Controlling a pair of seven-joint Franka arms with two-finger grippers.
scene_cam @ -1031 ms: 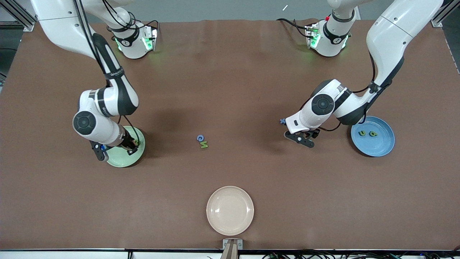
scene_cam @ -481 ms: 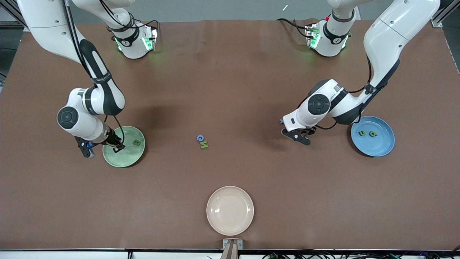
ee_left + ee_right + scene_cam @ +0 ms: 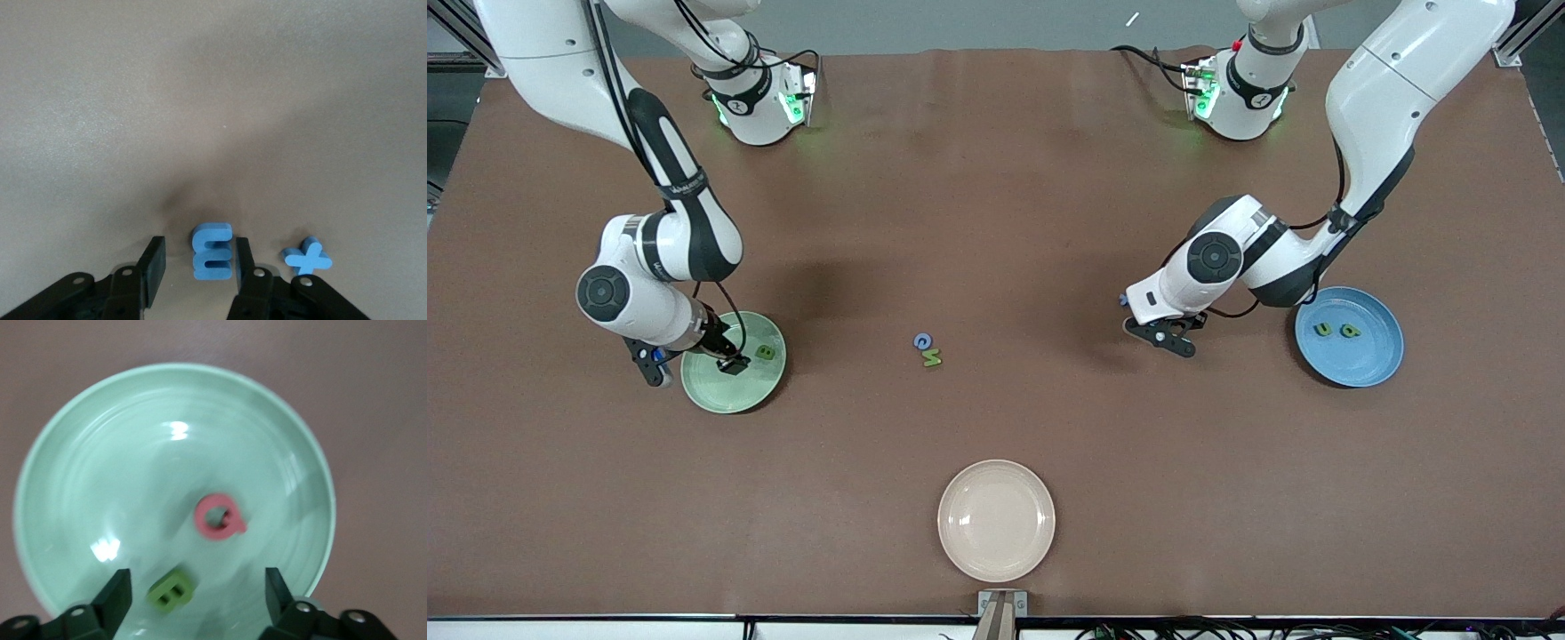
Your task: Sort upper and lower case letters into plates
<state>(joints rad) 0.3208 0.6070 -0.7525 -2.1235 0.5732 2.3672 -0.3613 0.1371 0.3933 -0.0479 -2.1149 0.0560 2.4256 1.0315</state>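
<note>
On the brown table [image 3: 996,222], the left gripper [image 3: 195,267] straddles a blue lowercase m, not squeezing, while the right gripper [image 3: 197,597] hangs wide apart over the green plate [image 3: 80,473].

this is a robotics lab where i work: my two white arms are bolted to a wide brown surface [image 3: 996,178], bases glowing green. aluminium framing [image 3: 463,36] stands at its corners and cables [image 3: 1227,631] trail along its edge.
</note>
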